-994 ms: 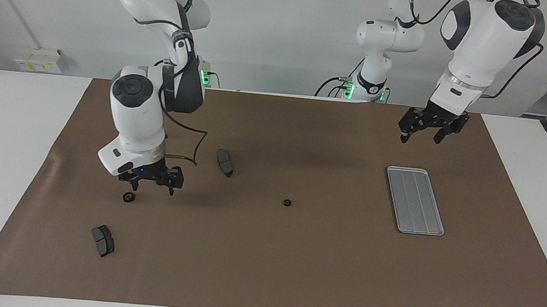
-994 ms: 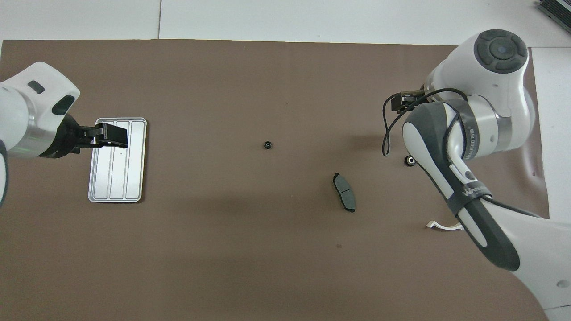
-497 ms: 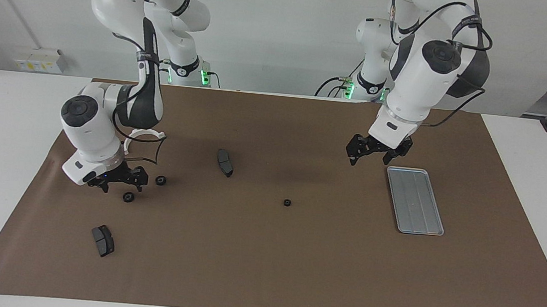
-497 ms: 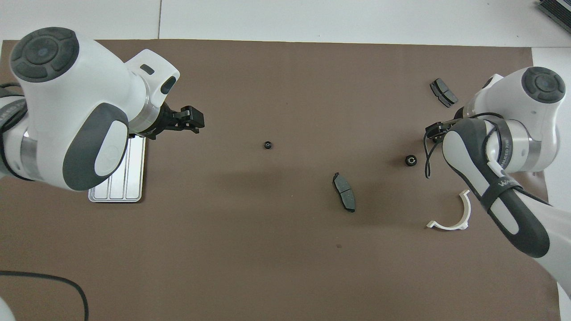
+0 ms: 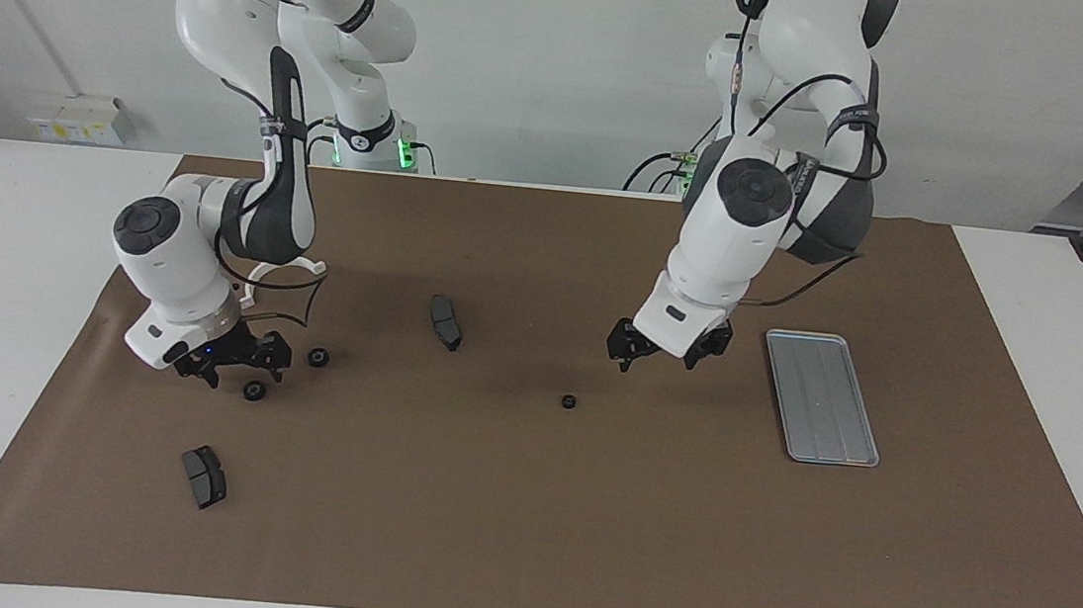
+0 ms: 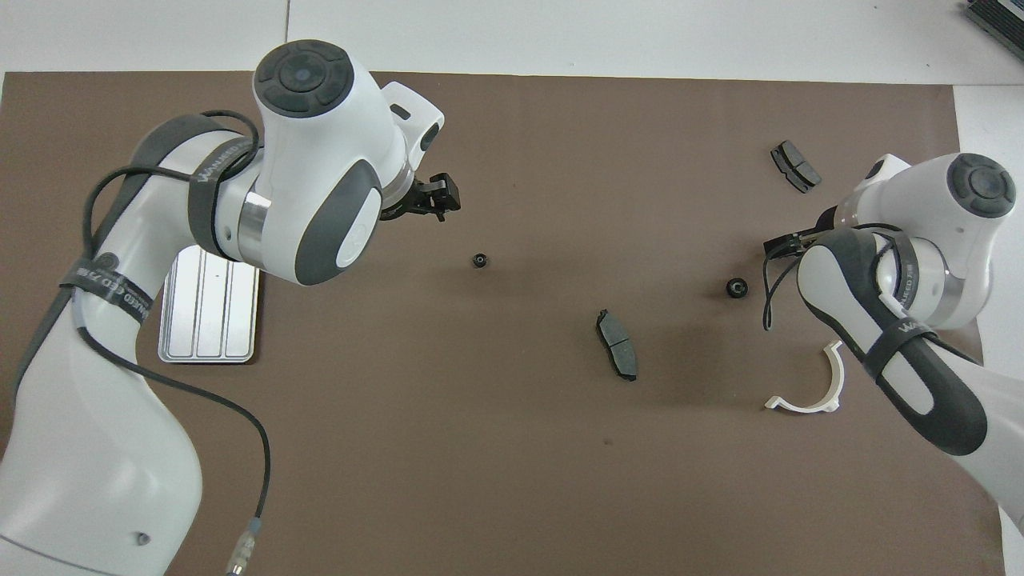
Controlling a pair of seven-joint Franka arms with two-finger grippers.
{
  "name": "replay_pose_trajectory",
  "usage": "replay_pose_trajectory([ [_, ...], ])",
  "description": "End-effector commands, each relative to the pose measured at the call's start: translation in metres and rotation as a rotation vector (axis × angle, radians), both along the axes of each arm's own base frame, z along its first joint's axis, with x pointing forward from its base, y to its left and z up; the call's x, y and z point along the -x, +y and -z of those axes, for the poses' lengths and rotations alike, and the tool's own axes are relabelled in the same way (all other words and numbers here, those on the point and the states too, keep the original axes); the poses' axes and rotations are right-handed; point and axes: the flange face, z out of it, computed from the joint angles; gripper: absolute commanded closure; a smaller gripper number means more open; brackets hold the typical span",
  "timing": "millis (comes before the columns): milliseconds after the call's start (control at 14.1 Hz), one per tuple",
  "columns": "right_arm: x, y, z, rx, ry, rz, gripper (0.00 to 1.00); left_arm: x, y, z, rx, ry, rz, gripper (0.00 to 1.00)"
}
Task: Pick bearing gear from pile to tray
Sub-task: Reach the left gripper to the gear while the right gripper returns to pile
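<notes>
Three small black bearing gears lie on the brown mat: one mid-table [image 5: 569, 402] [image 6: 479, 260] and two at the right arm's end [image 5: 319, 356] [image 6: 736, 287], [image 5: 254, 391]. With them lie a white half-ring bracket [image 5: 282, 269] [image 6: 808, 392] and two dark brake pads [image 5: 445, 322] [image 6: 618, 356], [image 5: 204, 476] [image 6: 795, 166]. The silver tray [image 5: 821, 395] [image 6: 210, 308] lies empty at the left arm's end. My right gripper [image 5: 232, 369] is open and empty, low over the mat, just beside one gear. My left gripper [image 5: 661, 350] [image 6: 432, 196] is open and empty, raised over the mat between the tray and the mid-table gear.
The brown mat [image 5: 519, 540] covers most of the white table. The left arm's wrist and cable hang over part of the tray in the overhead view. The right arm's forearm leaves its gripper and one nearby gear in sight there.
My left gripper swung from over the mat near the tray toward the mid-table gear and came lower. My right gripper moved toward the right arm's end, uncovering the bracket and one gear.
</notes>
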Motion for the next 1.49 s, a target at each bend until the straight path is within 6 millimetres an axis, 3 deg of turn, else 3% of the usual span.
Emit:
replay_pose_trajectory([
  [0, 0.001, 0.001, 0.01, -0.021, -0.021, -0.014, 0.0, -0.012, -0.019, 0.014, -0.014, -0.037, -0.022, 0.0],
  [142, 0.0, 0.002, 0.01, -0.021, -0.021, -0.014, 0.13, -0.008, -0.043, 0.038, -0.021, -0.054, -0.029, 0.0],
  [284, 0.0, 0.005, 0.011, -0.021, -0.024, -0.014, 0.25, -0.006, -0.052, 0.041, -0.013, -0.081, -0.021, 0.0],
  [426, 0.0, 0.006, 0.012, -0.021, -0.024, -0.016, 0.3, -0.001, -0.059, 0.053, 0.005, -0.107, -0.008, 0.0],
  [497, 0.0, 0.007, 0.012, -0.021, -0.024, -0.016, 0.35, 0.004, -0.06, 0.069, 0.005, -0.111, -0.001, 0.0],
  [710, 0.0, 0.007, 0.012, -0.021, -0.024, -0.016, 0.39, 0.014, -0.066, 0.09, 0.008, -0.119, 0.017, 0.0],
  [781, 0.0, 0.007, 0.012, -0.021, -0.023, -0.016, 0.39, 0.028, -0.088, 0.111, -0.004, -0.099, 0.051, 0.0],
  [1065, 0.0, 0.007, 0.012, -0.021, -0.023, -0.016, 0.52, 0.032, -0.09, 0.12, -0.023, -0.088, 0.049, 0.0],
  [1349, 0.0, 0.008, 0.012, -0.021, -0.023, -0.016, 0.58, 0.026, -0.083, 0.122, -0.01, -0.11, 0.049, 0.0],
  [1420, 0.0, 0.008, 0.012, -0.021, -0.021, -0.016, 0.58, 0.027, -0.08, 0.131, -0.011, -0.109, 0.052, 0.0],
])
